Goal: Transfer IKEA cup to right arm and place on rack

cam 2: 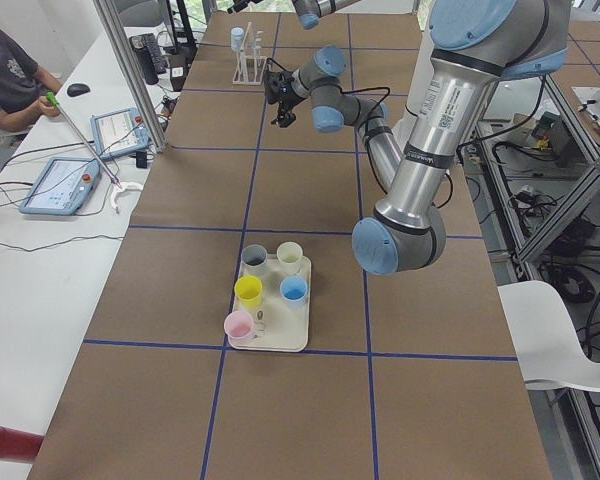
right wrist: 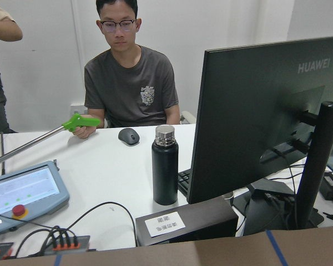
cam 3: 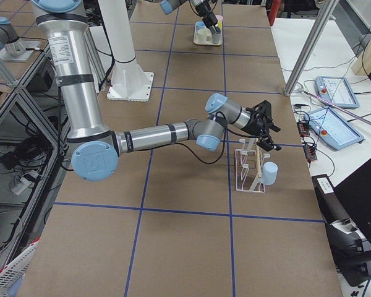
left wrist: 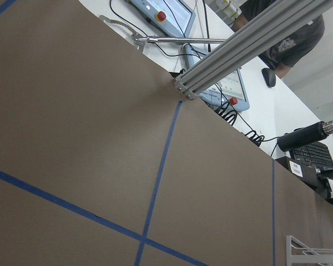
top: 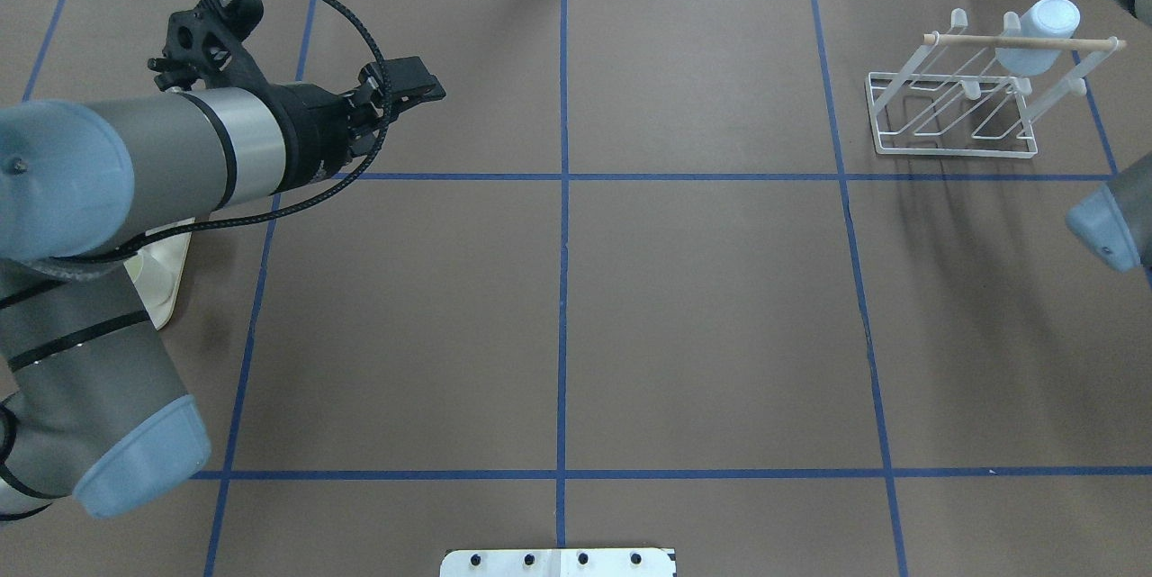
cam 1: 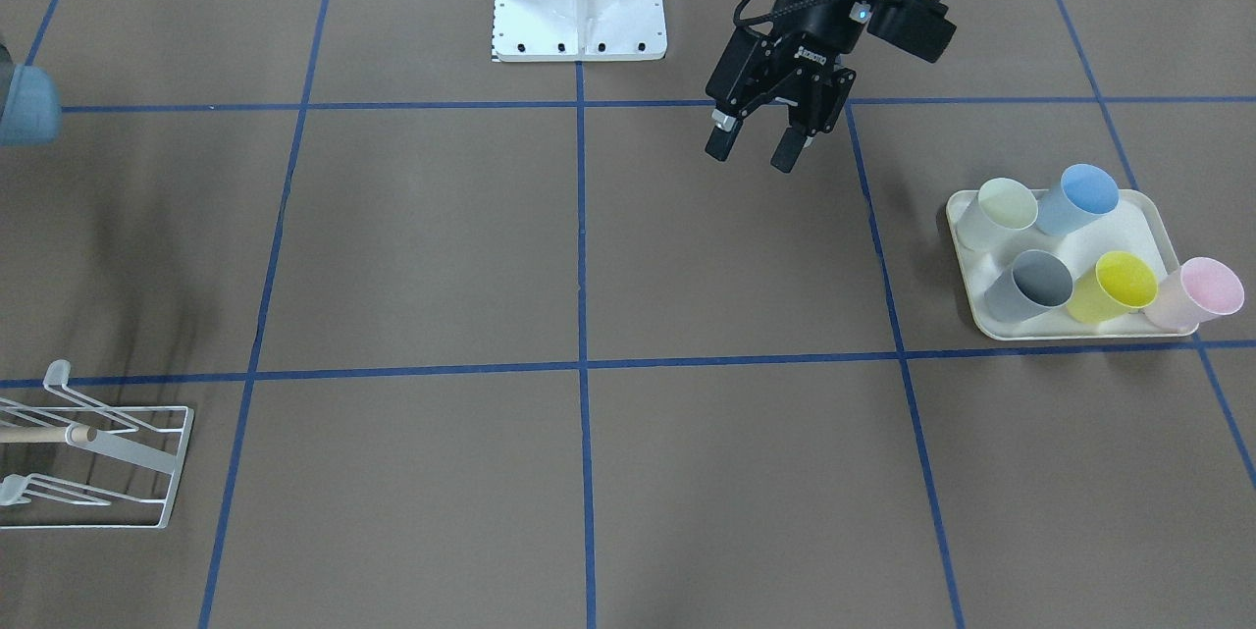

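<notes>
Brown blue-taped surface: cup upended, axis tilted, on rack at 2 o'clock; left fingers apart, right fingers unclear.

Bright, even lighting; soft streaky shadows on table beside rack; all views sharp.

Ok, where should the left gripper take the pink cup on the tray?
Probably its rim, from above: the pink cup stands upright, mouth open, at the tray's corner. Pinch the wall away from the yellow cup, which stands close beside it.
</notes>
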You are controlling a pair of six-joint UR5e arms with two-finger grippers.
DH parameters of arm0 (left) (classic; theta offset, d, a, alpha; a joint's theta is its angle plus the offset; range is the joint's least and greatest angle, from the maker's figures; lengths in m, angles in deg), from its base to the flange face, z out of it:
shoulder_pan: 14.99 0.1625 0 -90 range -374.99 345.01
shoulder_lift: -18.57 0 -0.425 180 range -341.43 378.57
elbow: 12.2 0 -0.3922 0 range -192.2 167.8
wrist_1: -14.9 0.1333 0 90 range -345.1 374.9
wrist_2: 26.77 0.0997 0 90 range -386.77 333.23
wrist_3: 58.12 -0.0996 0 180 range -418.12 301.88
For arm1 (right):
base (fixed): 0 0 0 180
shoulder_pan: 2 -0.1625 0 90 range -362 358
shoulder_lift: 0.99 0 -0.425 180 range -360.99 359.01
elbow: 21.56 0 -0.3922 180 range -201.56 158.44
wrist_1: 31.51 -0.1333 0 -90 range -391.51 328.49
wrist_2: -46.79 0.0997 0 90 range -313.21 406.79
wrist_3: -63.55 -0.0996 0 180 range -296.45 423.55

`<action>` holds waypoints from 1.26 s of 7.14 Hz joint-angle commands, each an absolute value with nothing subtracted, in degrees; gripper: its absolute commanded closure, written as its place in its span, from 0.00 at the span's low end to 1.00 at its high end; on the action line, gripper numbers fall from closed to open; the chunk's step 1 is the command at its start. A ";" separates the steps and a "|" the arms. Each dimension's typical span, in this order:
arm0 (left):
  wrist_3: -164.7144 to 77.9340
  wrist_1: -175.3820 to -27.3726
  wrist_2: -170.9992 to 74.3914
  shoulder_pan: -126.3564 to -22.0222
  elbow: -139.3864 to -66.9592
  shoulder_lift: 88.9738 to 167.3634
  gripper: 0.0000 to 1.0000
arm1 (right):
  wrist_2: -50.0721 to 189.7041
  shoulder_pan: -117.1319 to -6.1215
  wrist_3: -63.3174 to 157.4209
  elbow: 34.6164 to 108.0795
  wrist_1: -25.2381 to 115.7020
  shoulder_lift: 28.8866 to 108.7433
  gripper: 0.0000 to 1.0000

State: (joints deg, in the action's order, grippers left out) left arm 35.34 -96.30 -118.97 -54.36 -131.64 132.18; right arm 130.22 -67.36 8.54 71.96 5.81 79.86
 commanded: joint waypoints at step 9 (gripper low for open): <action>-28.15 -81.16 -161.24 -89.32 -124.47 109.47 0.00 | 156.66 -53.79 -29.66 91.03 23.86 67.49 0.01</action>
